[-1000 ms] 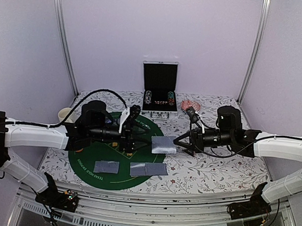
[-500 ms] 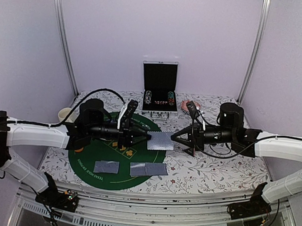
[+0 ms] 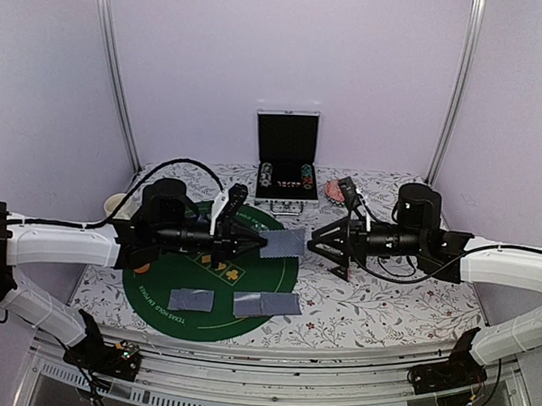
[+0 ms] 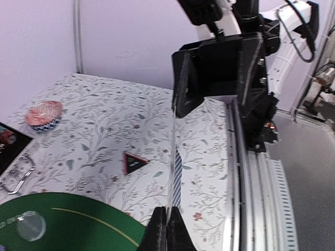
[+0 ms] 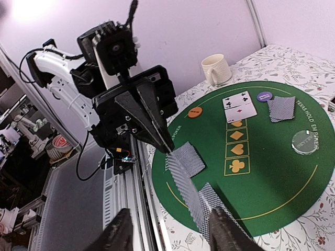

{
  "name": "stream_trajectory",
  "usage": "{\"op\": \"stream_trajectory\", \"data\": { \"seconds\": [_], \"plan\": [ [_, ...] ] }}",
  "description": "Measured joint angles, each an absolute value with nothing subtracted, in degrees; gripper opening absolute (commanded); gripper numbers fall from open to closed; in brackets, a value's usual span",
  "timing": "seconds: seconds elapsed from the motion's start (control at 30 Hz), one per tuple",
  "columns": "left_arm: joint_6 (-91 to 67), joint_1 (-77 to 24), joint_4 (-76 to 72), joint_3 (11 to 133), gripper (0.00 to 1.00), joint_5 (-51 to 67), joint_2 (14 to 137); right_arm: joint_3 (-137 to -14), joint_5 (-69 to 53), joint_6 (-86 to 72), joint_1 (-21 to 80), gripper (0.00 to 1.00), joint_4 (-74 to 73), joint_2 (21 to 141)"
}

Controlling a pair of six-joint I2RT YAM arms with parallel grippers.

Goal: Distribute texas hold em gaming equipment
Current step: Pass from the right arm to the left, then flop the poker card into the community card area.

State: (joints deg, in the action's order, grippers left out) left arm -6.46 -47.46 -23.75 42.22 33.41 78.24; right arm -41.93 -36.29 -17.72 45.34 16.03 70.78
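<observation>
Right now the left fingers point(image 4: 166, 232) are clamped together on one edge of a grey-blue-backed card point(image 3: 283, 243). They hold it in the air between the two arms, over the right edge of the green mat point(image 3: 159, 292). The right fingers point(image 5: 121, 236) stand apart on either side of its other end without pinching it. I read this as a hand-across, so that the left arm can take the card to a seat on its own side of the desk. Edge-on from the left wrist, I can't say whether it is one card or a thin stack. Two face-down pairs point(image 3: 191, 299) lie on the mat's near side, presumably hands dealt. Print along the mat's rim reads "TEXAS HOLD EM". The pale disc point(image 5: 303, 141) carries lettering too small for me to read.
</observation>
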Motion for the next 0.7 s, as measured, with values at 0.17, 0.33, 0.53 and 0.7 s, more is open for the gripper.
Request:
{"op": "stream_trajectory", "data": {
  "seconds": [0.17,0.33,0.53,0.7],
  "plan": [
    [12.69,-47.35,-15.16,42.11,0.0,12.27,72.29,-40.93,-32.69,-17.26,44.21,0.85,15.42,67.61],
    [33.93,-44.53,-13.21,40.12,0.0,-5.04,75.18,-39.53,-31.09,-16.75,43.79,0.88,14.94,66.11],
    [50.39,-35.62,-12.45,37.65,0.0,-11.0,85.34,-39.05,-30.76,-15.53,43.48,0.9,14.17,65.93],
    [57.69,-33.67,-13.58,37.28,0.0,-10.94,88.23,-37.39,-30.57,-14.48,42.98,0.91,14.06,64.64]
  ]
}}
